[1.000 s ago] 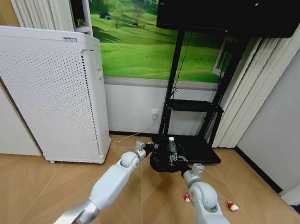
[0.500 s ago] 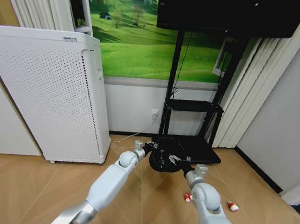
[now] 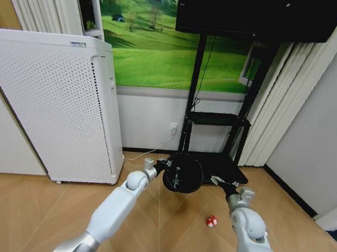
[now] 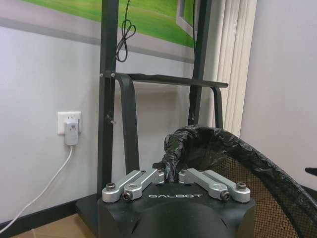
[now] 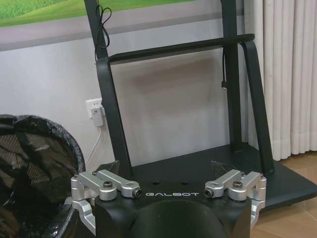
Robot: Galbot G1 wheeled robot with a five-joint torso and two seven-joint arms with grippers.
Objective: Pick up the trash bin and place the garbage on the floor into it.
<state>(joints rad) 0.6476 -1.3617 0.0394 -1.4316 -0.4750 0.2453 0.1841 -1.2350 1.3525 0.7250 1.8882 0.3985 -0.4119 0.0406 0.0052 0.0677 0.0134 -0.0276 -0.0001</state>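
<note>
Black trash bin [image 3: 183, 172] pinched at its bag-lined rim in my left gripper [image 4: 171, 174], lifted off floor | my right gripper [image 5: 169, 174] spread wide, empty, just beside bin | red-white scrap [image 3: 211, 221] on floor below right gripper

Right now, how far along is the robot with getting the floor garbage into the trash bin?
Done: the trash bin is picked up, with the left end effector shut on its bag-lined rim. In hand: the right end effector is open and empty beside the bin. Left: a red-and-white scrap lies on the floor. I cannot tell what the bin holds.
</note>
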